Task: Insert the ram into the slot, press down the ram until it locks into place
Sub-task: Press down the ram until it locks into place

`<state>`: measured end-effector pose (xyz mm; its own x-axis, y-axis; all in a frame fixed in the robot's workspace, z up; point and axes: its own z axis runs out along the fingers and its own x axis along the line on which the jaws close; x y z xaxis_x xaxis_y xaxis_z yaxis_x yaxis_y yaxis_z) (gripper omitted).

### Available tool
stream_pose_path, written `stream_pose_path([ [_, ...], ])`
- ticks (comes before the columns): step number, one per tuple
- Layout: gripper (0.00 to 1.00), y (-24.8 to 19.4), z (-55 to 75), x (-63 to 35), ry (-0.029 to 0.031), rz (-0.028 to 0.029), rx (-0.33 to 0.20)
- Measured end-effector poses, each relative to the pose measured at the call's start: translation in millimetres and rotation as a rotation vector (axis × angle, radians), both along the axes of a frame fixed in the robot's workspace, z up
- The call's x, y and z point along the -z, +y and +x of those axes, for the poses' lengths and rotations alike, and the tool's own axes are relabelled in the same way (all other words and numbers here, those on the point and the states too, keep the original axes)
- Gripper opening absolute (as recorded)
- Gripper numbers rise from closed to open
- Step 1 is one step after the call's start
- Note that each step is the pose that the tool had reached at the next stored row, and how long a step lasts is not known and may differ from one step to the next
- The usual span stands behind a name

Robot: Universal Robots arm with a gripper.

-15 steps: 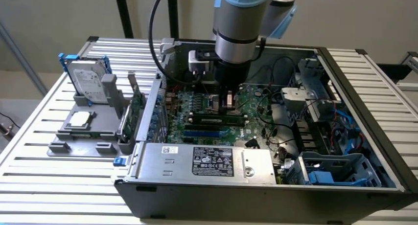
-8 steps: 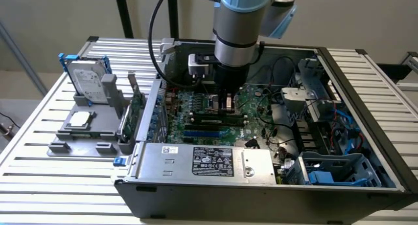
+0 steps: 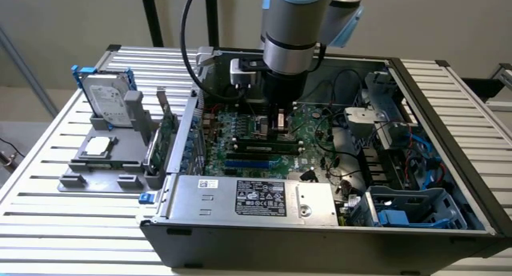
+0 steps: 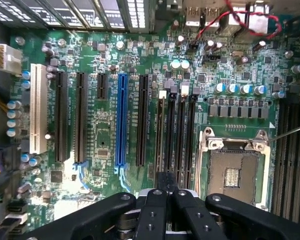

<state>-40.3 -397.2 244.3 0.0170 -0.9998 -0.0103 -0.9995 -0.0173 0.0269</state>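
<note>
Slatted aluminium forms the desk (image 3: 48, 168) in the exterior view, and on it sits an open computer case (image 3: 320, 240) with a grey power supply (image 3: 248, 198) along its near wall. On the exterior view's left, a grey fixture (image 3: 96, 168) carries a hard drive (image 3: 108, 102). The arm reaches straight down into the case, its gripper (image 3: 280, 125) hanging low over the motherboard (image 3: 240, 123). Just in front of the gripper, the ram (image 3: 260, 146) appears to stand edge-up in a long black socket, beyond the blue socket (image 3: 252, 164).

From the wrist view, the fingers (image 4: 152, 210) look clenched together with no gap and nothing visibly between them. They sit directly over the slot (image 4: 162, 100), the first of four parallel black sockets beside the processor socket (image 4: 232, 172). A thin brownish line along that slot seems to be the ram's top edge, though how deeply it is seated cannot be told.

The ram is probably light, stiff and brittle. It is best gripped or pushed by its long bare edges, away from the chips, with even force along its length.
</note>
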Motion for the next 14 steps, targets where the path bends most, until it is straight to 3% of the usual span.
stream_pose_path([
  [14, 0.11, -0.3, 0.0, -0.3, 0.0002, 0.0009, 0.000],
])
